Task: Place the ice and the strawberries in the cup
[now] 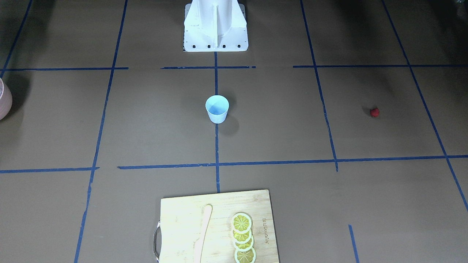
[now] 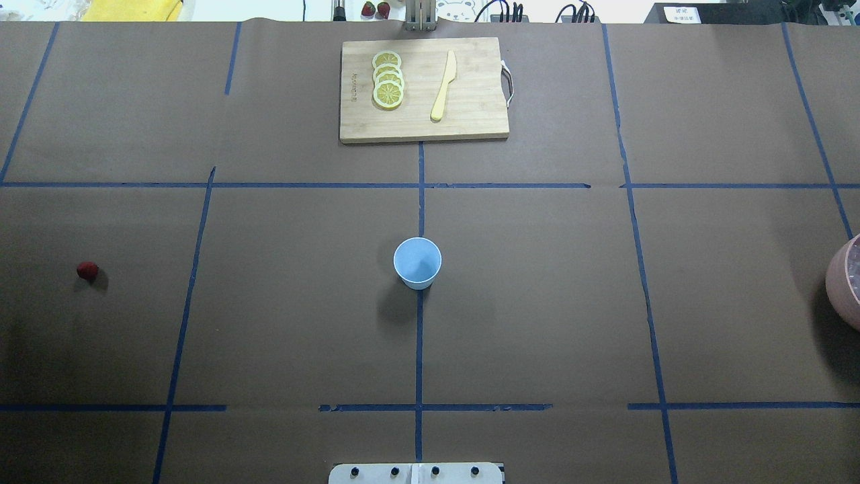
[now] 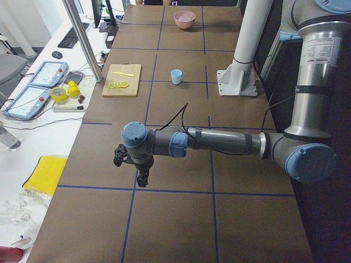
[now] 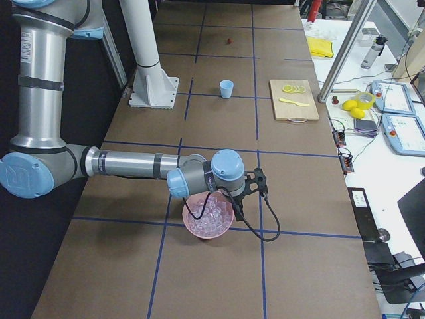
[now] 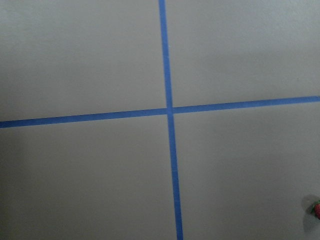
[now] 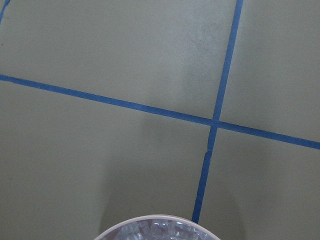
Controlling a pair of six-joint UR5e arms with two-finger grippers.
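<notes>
Pale-blue cup (image 2: pixel 417 262) upright at bench (image 2: pixel 537 302) centre, reachable by either arm — strawberry (image 2: pixel 87 270) near the left end effector (image 3: pixel 142 178), ice (image 4: pixel 209 214) in the pink bowl (image 4: pixel 206 232) below the right end effector (image 4: pixel 234 207); both grips are fully open.

cup (image 2: pixel 417 262) mid-table, strawberry (image 2: pixel 87 270) far left, ice (image 4: pixel 209 216) in bowl (image 2: pixel 836 282) far right, board (image 2: pixel 470 121) beyond

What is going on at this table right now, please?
Nothing is in the cup yet; it stands empty at the table's middle. The strawberry lies alone on the robot's left side, with the left arm hanging over bare table near it. The right arm hangs above the pink bowl holding the ice.
</notes>
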